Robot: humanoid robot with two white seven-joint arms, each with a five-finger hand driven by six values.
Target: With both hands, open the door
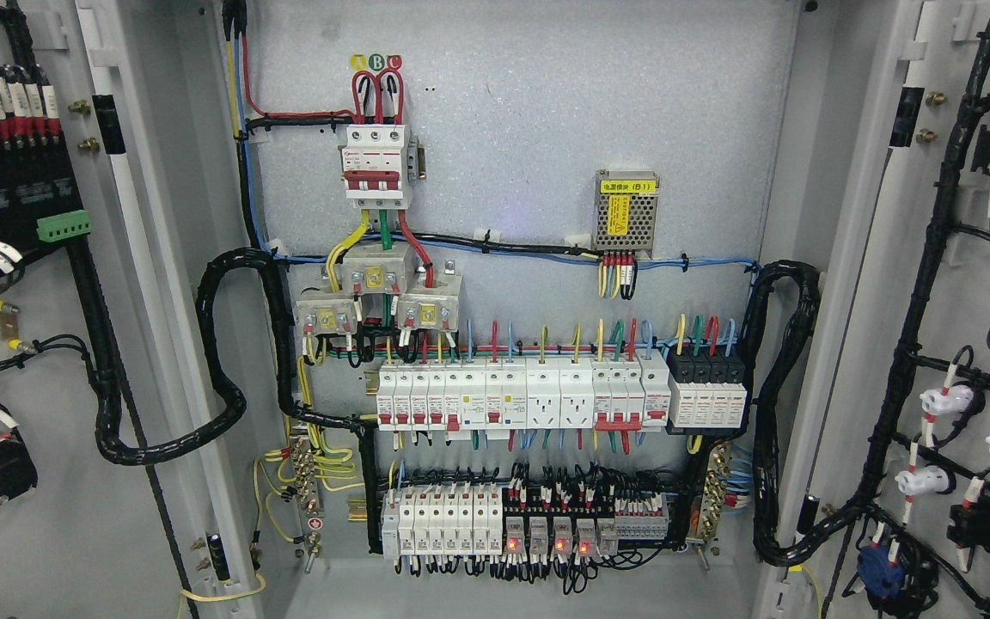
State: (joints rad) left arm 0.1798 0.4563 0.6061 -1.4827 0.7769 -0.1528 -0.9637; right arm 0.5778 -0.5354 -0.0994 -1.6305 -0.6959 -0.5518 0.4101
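Observation:
The grey electrical cabinet stands with both doors swung wide. The left door shows its inner face at the picture's left, carrying black terminal modules and a cable bundle. The right door shows its inner face at the right, with wired switches and lamps on it. Between them the back panel is fully exposed. Neither of my hands nor any part of my arms shows in the head view.
A red-and-white main breaker sits at the upper middle, a small power supply to its right. Rows of white breakers and relays fill the lower half. Thick black cable looms loop at both hinge sides.

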